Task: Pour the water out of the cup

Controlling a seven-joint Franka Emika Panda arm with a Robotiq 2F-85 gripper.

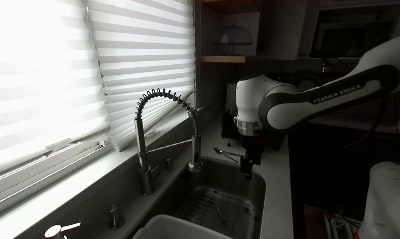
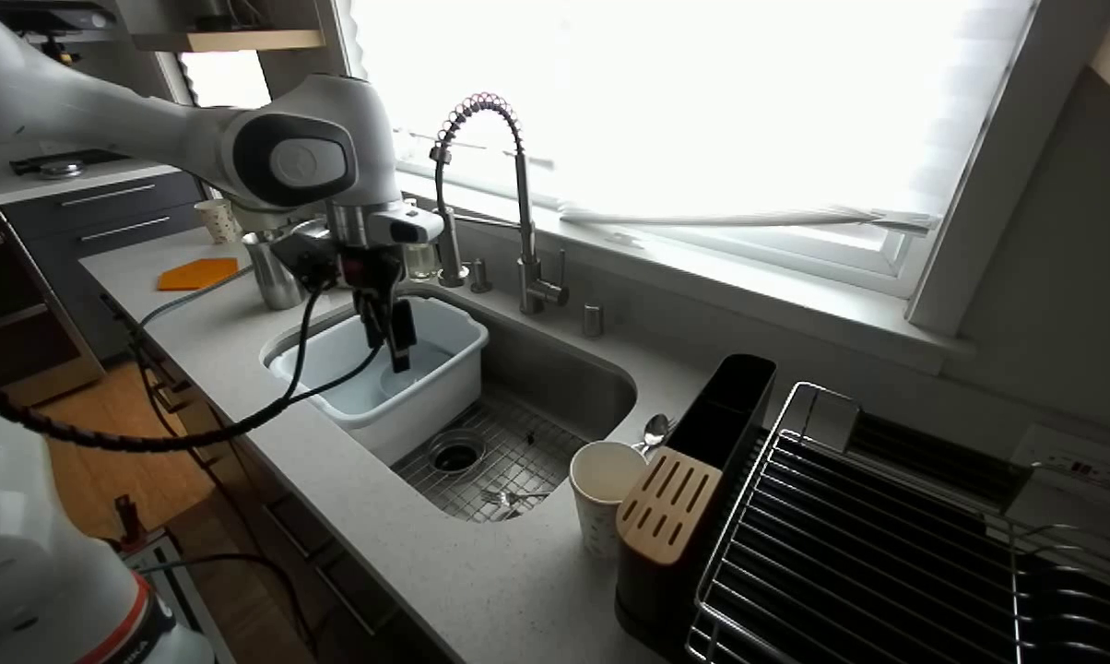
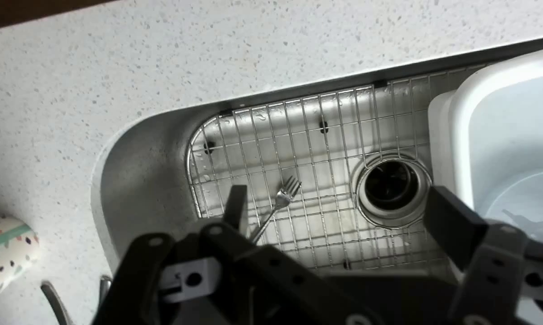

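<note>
Wrist view: the gripper (image 3: pixel 343 210) is spread, empty, above the sink (image 3: pixel 145 176); the cup (image 3: pixel 7 257) is ungrasped on the counter (image 3: pixel 73 99), water unseen. Pick-up is presumably due; next, the cup must be reached.

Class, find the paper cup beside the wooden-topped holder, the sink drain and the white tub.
Paper cup (image 2: pixel 598 518), in an exterior view: outer wall.
Sink drain (image 3: pixel 390 186), in the wrist view: dark central opening.
White tub (image 2: pixel 436 404), in an exterior view: outer wall.
</note>
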